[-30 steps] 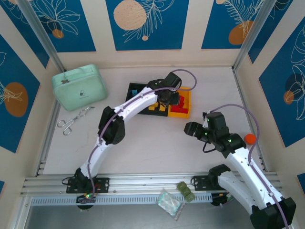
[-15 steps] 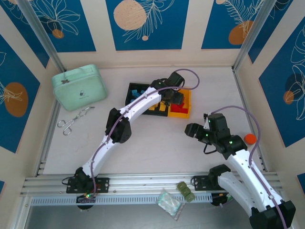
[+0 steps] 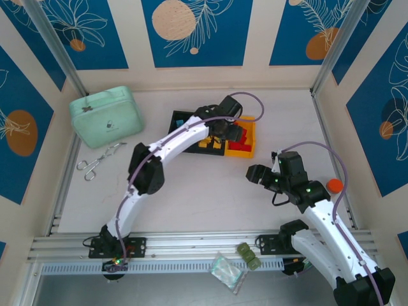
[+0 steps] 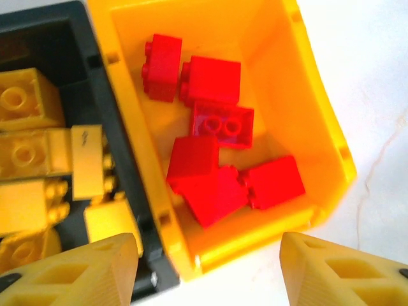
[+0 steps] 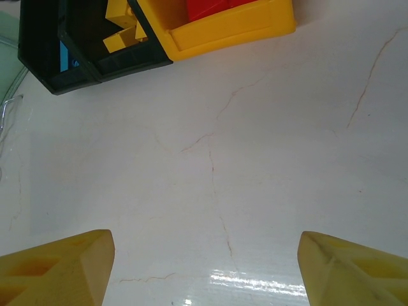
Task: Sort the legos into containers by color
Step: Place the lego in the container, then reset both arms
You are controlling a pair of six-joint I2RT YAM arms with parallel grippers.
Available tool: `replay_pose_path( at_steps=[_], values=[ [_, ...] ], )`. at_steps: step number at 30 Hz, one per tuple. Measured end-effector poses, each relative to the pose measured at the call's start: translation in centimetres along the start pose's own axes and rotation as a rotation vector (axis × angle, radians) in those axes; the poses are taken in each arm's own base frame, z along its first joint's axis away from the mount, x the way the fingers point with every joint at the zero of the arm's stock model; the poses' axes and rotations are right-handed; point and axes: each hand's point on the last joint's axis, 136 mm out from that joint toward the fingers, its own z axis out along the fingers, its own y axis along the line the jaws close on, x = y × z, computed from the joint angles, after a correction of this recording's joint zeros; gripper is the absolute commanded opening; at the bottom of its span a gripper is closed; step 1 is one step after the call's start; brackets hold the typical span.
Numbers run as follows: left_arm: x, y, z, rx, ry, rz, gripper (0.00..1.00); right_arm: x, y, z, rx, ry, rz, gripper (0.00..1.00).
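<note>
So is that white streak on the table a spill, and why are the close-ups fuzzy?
Right wrist view: that streak looks like light glare on the glossy table, not a spill. Left wrist view: the red legos look slightly soft and the fingertips blurred, so near the lens. Top view: evenly lit, sharp.

You have three bins joined in a row. The orange-yellow bin (image 4: pixel 322 121) holds a loose jumble of red legos (image 4: pixel 213 137). The black bin (image 4: pixel 102 95) touching it holds yellow legos (image 4: pixel 32 153). The end black bin (image 5: pixel 38 51) shows a blue lego (image 5: pixel 66 57).
</note>
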Motion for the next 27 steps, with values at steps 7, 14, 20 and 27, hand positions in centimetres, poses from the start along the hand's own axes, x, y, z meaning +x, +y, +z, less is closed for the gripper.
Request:
replay_pose_path(
  at_steps=[7, 14, 20, 27],
  values=[
    [2.3, 2.0, -6.3, -0.011, -0.091, 0.022, 0.8, 0.1, 0.1, 1.2, 0.016, 0.03, -0.016, 0.99],
    [8.0, 7.6, -8.3, -0.115, -0.088, -0.009, 0.99, -1.1, 0.5, 2.8, 0.049, 0.036, -0.033, 0.99],
    [12.5, 15.6, -11.1, -0.269, -0.108, -0.107, 0.99, -3.5, 1.5, 3.9, 0.078, -0.005, -0.075, 0.99],
    [15.1, 25.8, -15.4, -0.446, -0.224, -0.324, 0.99, -7.3, 0.2, 4.9, 0.263, -0.152, -0.159, 0.99]
  ],
)
